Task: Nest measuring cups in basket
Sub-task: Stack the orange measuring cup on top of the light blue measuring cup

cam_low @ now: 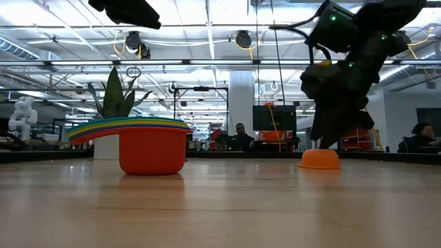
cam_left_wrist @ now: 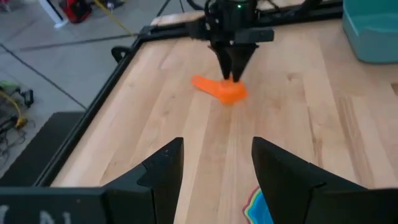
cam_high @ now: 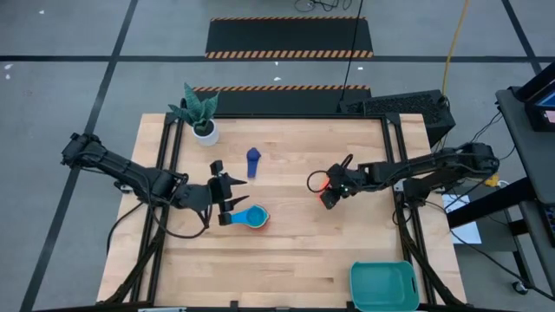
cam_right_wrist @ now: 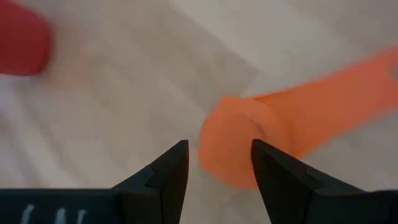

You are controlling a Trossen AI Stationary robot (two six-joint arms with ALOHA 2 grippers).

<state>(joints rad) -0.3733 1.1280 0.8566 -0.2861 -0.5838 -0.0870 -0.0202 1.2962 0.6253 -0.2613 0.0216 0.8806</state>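
Your bench [cam_high: 286, 251] carries the teal basket [cam_high: 382, 286] at its near right corner. Your left tool [cam_high: 227, 201] gapes, empty, beside the nested cup stack [cam_high: 252, 217]. Your right tool [cam_high: 328, 189] hangs part-open over the overturned orange cup [cam_left_wrist: 227, 91], gripping nothing. A navy cup [cam_high: 252, 159] sits apart.
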